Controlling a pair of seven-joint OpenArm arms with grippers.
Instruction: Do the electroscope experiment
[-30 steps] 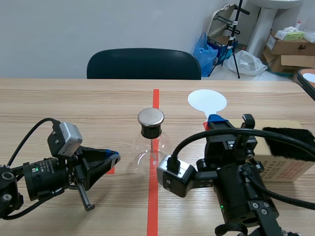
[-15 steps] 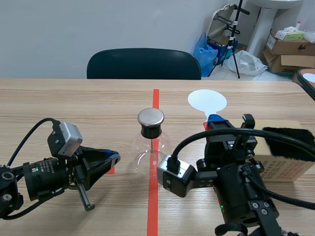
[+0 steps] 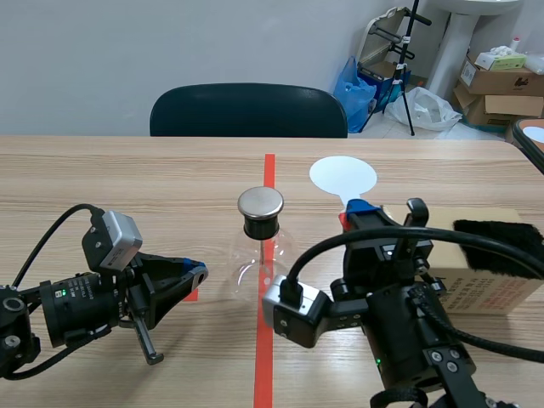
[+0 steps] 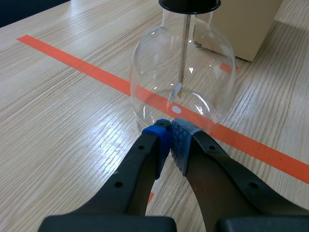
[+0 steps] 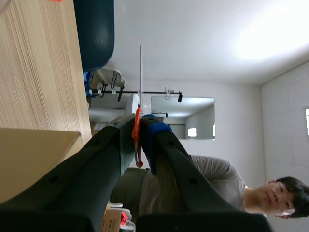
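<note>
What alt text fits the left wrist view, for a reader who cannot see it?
The left claw, shut with its pads meeting, points at a clear glass flask standing on an orange-red tape line on the wooden table. A metal rod hangs from the flask's black stopper; a cardboard box stands behind.

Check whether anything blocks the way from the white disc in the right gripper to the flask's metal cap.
Nothing visible does. The white disc, held by the right gripper, stands off to one side of the metal cap with only open space between. The left gripper sits low on the other side of the flask.
</note>
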